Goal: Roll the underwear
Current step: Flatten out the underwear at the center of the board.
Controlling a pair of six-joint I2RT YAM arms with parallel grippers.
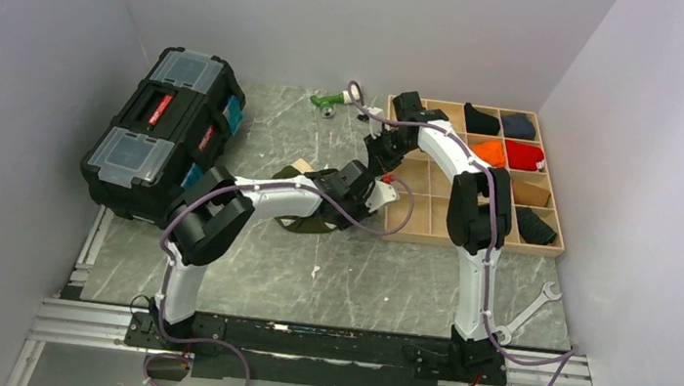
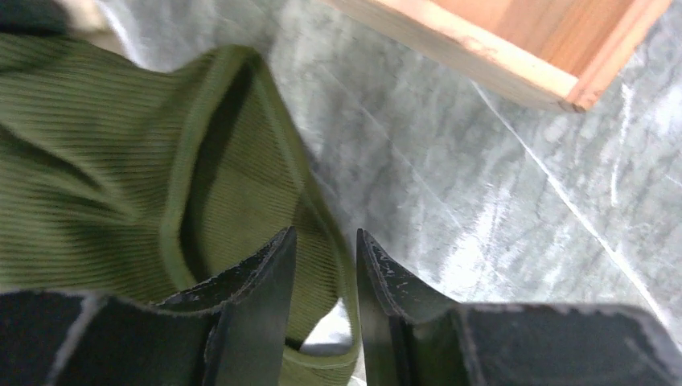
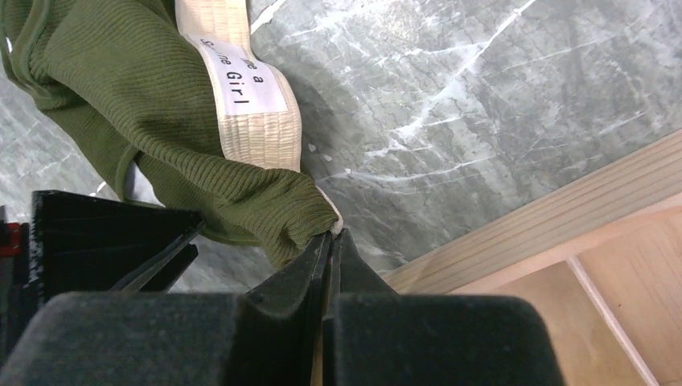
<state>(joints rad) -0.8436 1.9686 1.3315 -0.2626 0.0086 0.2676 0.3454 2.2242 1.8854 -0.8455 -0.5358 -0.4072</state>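
Observation:
The underwear [image 1: 313, 223] is olive-green ribbed cloth with a cream waistband [image 3: 251, 112], lying on the marble table just left of the wooden tray [image 1: 470, 240]. My right gripper [image 3: 331, 233] is shut, pinching a corner of the underwear [image 3: 161, 104] where the waistband ends, close to the tray's edge [image 3: 547, 217]. My left gripper [image 2: 324, 233] is low over the underwear [image 2: 96, 161]. Its jaws stand a little apart, with the hem of a leg opening running between them and a gap still showing. In the top view both grippers [image 1: 381, 183] meet beside the tray's left side.
A black toolbox [image 1: 163, 132] fills the left of the table. The tray holds cloth rolls, among them orange [image 1: 489, 152], red [image 1: 525, 156] and black [image 1: 480, 121]. A green-handled tool [image 1: 329, 103] lies at the back and a wrench [image 1: 530, 315] at front right.

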